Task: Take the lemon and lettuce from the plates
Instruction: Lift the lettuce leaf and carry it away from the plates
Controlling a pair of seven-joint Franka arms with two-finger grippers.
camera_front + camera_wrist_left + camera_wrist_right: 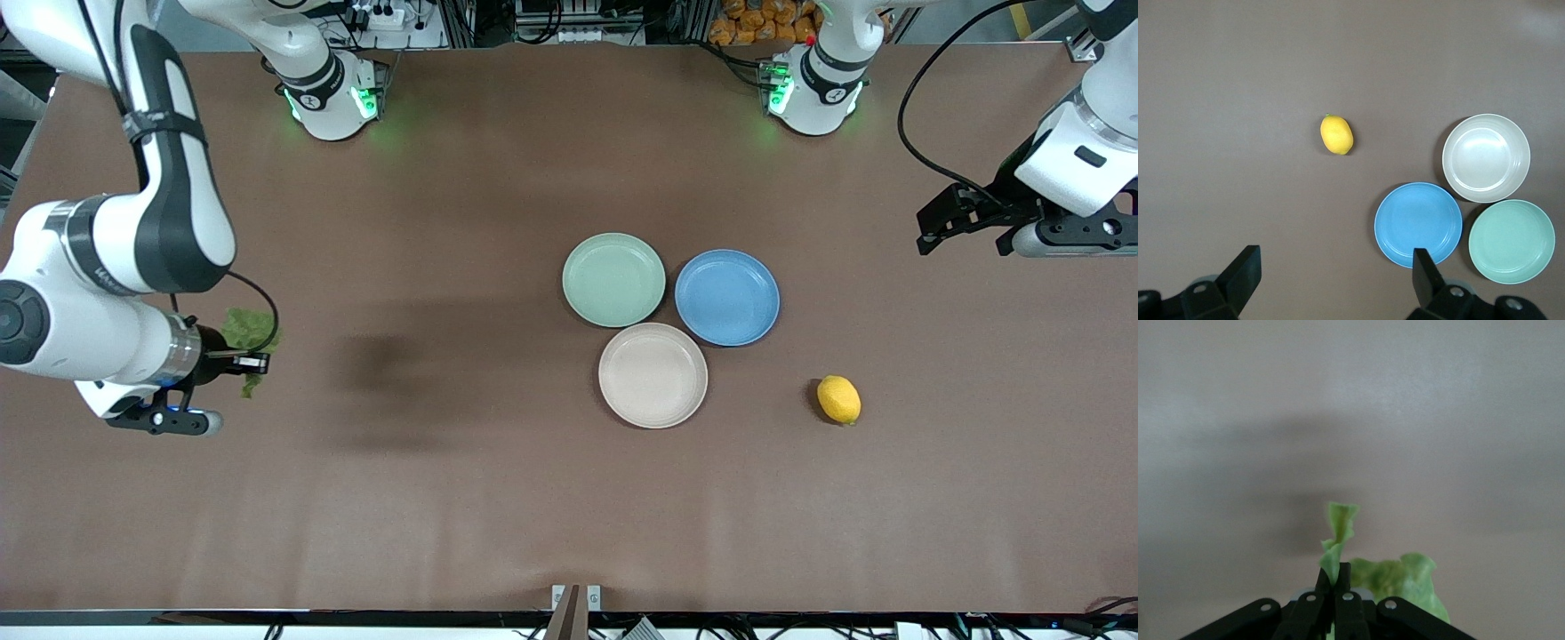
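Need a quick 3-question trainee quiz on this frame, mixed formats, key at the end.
1. True or false: the lemon rests on the beige plate.
2. Which pincer grips the lettuce? A) left B) right C) neither
3. Fill in: the left pincer is ____ (open/shut).

Key: 1 false, it lies on the table. 2 B, the right pincer is shut on the leaf at the right arm's end. 3 open, holding nothing.

Both arms wear glossy white shells with black joint bands and cables, green lights glowing at their bases, and black fingers [1338,587].
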